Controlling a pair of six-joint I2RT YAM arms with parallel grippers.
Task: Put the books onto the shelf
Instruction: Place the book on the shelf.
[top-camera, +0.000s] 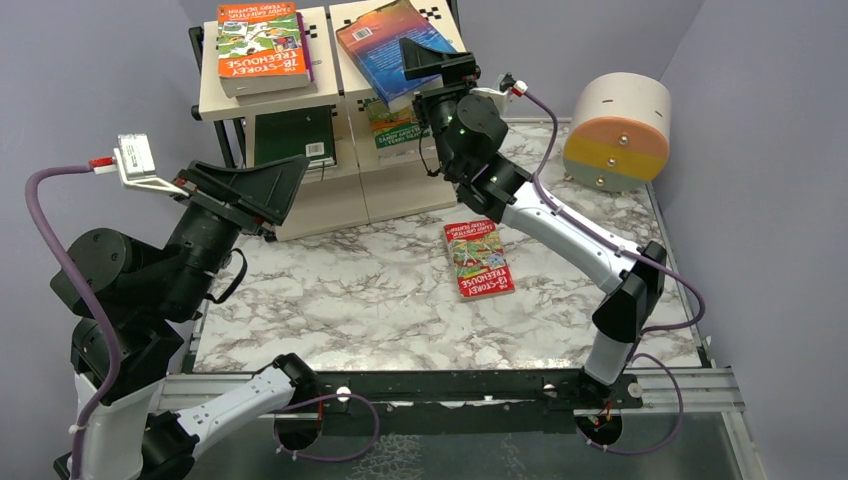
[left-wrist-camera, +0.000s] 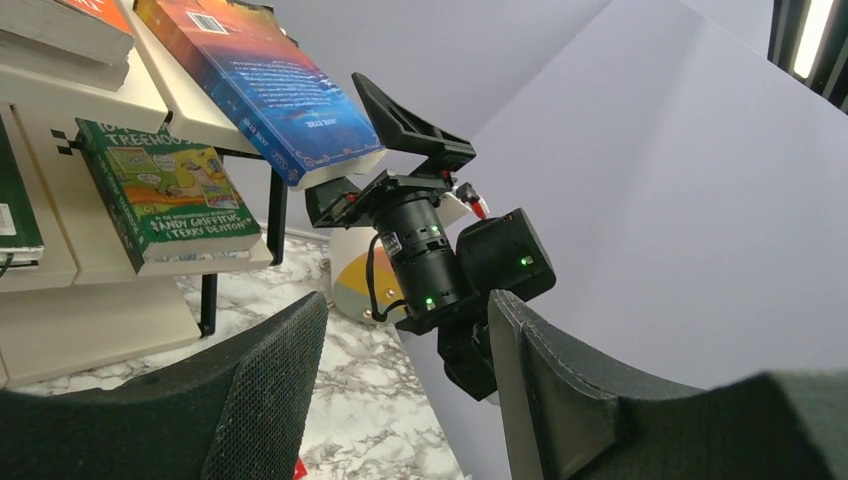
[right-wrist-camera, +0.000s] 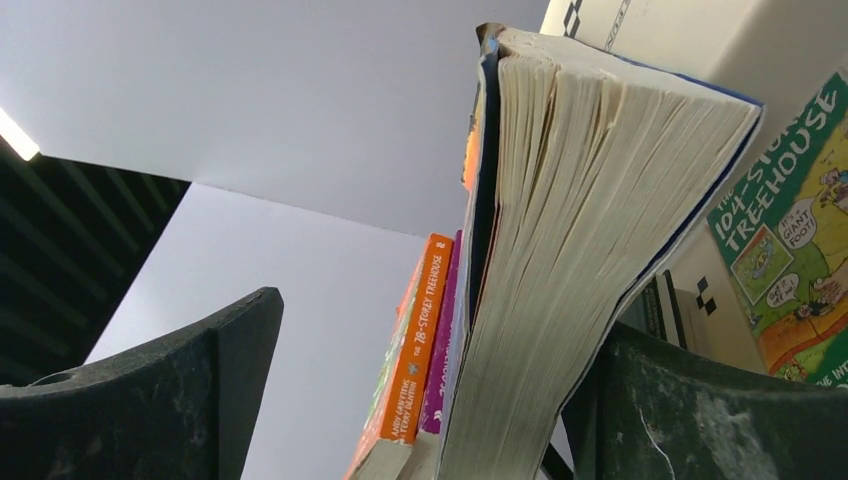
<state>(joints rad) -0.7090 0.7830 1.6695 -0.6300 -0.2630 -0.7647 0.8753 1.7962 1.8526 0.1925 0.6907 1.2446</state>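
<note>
Blue book (top-camera: 385, 48) overhangs shelf (top-camera: 215, 104) top — right gripper (right-wrist-camera: 440, 330) spread wide.

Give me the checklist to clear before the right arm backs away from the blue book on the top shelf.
1. Right gripper jaws apart: ok, they stand wide in the wrist view.
2. Both fingers clear of the blue book: cannot tell. One stands off, the other lies close along its cover.
3. Blue book seated on the shelf: not ok. It sits askew on the top board and overhangs the front edge.
4. Left gripper out of the way: ok. It is open, empty and on the shelf's other side.
5. Table free of books: not ok. The red book lies flat there.
</note>
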